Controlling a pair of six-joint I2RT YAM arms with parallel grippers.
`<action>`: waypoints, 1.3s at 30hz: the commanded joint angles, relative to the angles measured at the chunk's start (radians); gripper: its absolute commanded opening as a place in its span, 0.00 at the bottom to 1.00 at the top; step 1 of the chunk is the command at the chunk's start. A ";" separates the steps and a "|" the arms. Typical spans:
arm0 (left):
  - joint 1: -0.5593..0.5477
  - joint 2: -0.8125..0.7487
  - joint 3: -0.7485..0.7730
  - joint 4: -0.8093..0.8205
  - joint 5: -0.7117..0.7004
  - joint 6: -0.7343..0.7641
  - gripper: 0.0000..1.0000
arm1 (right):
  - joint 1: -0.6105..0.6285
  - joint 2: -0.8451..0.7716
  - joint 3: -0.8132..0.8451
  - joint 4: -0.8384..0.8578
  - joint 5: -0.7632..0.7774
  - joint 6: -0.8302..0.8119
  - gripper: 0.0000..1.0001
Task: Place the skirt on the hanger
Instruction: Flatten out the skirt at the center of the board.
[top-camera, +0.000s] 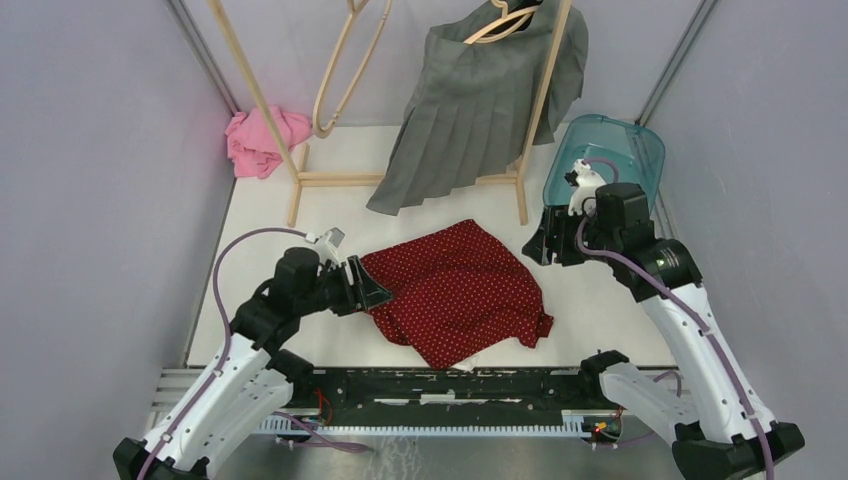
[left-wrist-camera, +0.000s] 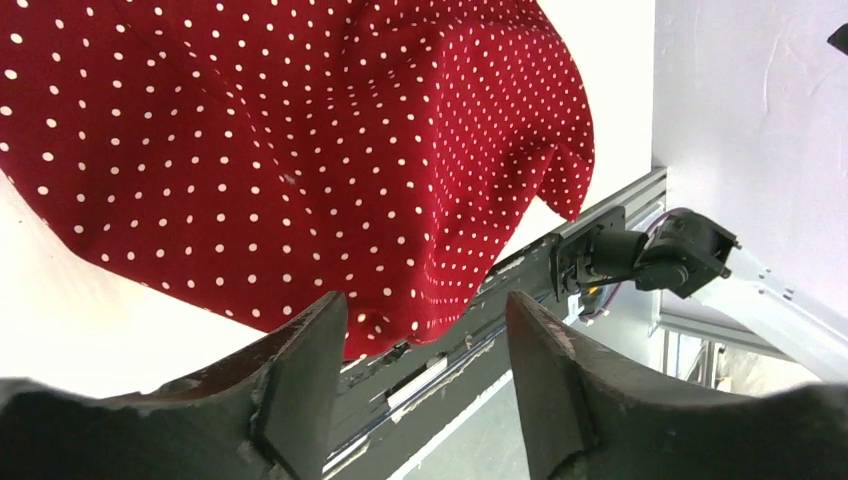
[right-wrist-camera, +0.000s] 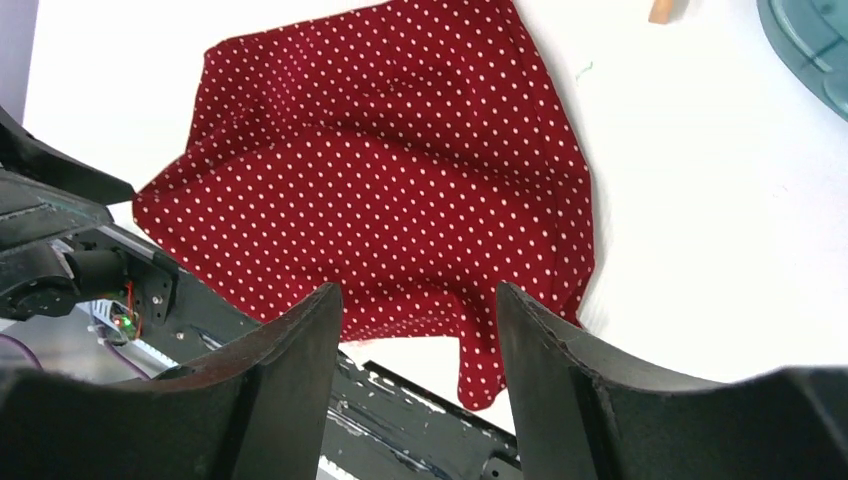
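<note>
- A robot lab's test cell; plain grey panels (top-camera: 90, 200) wall in a white table (top-camera: 620, 310);
- left arm (top-camera: 225, 385) and right arm (top-camera: 700, 340) bolted to a metal rail (top-camera: 450, 385);
- a wooden rack (top-camera: 340, 178) with a hanger (top-camera: 345, 70) stands on the table.

The white table (top-camera: 590, 300) bears a red dotted skirt (top-camera: 455, 290), pink cloth (top-camera: 262, 140), wooden rack (top-camera: 340, 179) and teal bin (top-camera: 625, 145).

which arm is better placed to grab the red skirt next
Probably left: the left gripper is open right at the red skirt's edge, cloth filling its camera. The right gripper, also open, sees the whole skirt from farther back, near the blue bin.
</note>
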 joint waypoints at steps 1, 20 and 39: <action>-0.001 0.026 0.065 0.024 -0.011 -0.001 0.73 | -0.003 0.114 0.020 0.138 -0.044 0.023 0.64; 0.002 0.204 0.060 0.155 -0.218 0.005 0.99 | 0.023 0.926 0.287 0.521 0.035 -0.019 0.58; 0.001 0.274 -0.052 0.245 -0.203 0.009 0.96 | 0.113 1.068 0.224 0.625 -0.008 -0.018 0.58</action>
